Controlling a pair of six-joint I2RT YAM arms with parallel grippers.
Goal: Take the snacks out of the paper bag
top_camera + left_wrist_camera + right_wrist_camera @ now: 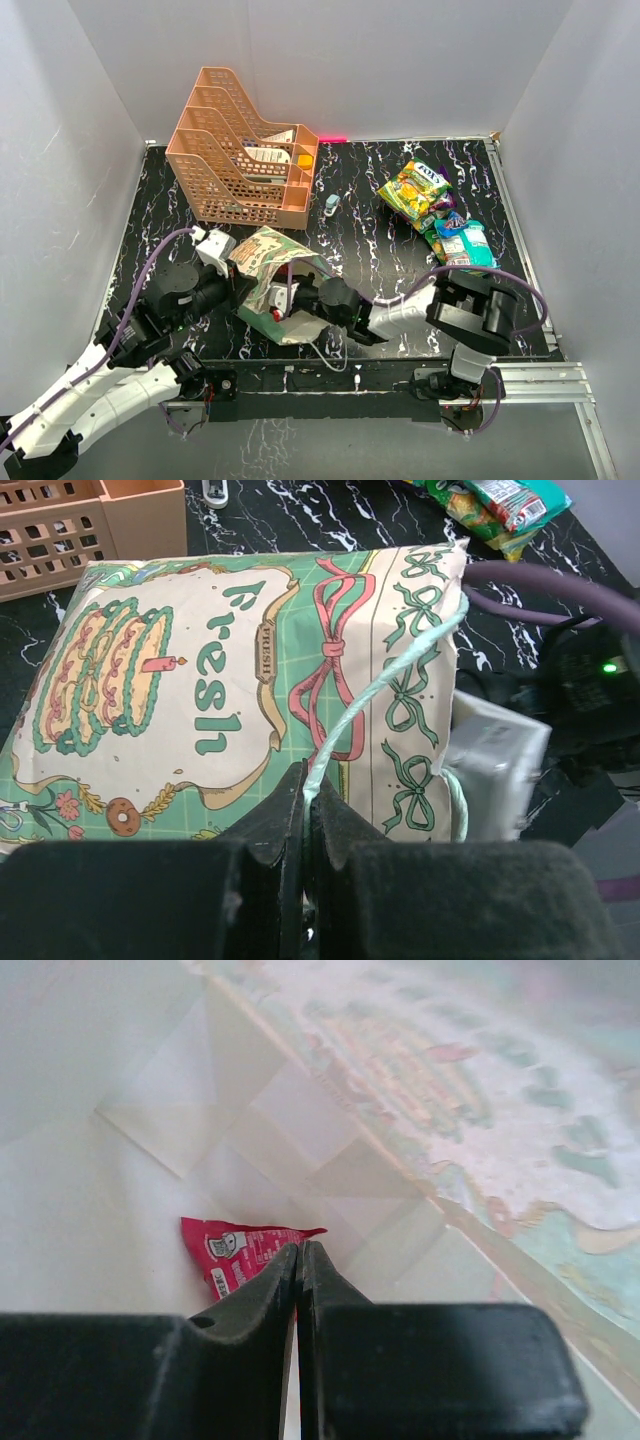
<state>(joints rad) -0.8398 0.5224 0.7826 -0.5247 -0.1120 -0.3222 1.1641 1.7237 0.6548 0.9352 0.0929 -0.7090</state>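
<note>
Top external: paper bag [264, 256] mouth rightward

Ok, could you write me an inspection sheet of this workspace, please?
Surface: black marbled table, white veins.
Job's things: paper bag on its side by the arms; snacks piled far right; pink packet inside bag.
Clutter: orange tray rack, small pale object beside it.
Hands: left hand shut on string handle; right hand inside bag, shut and empty near pink packet.
Cables: purple cables loop along both arms.
Surroundings: white walls.
</note>
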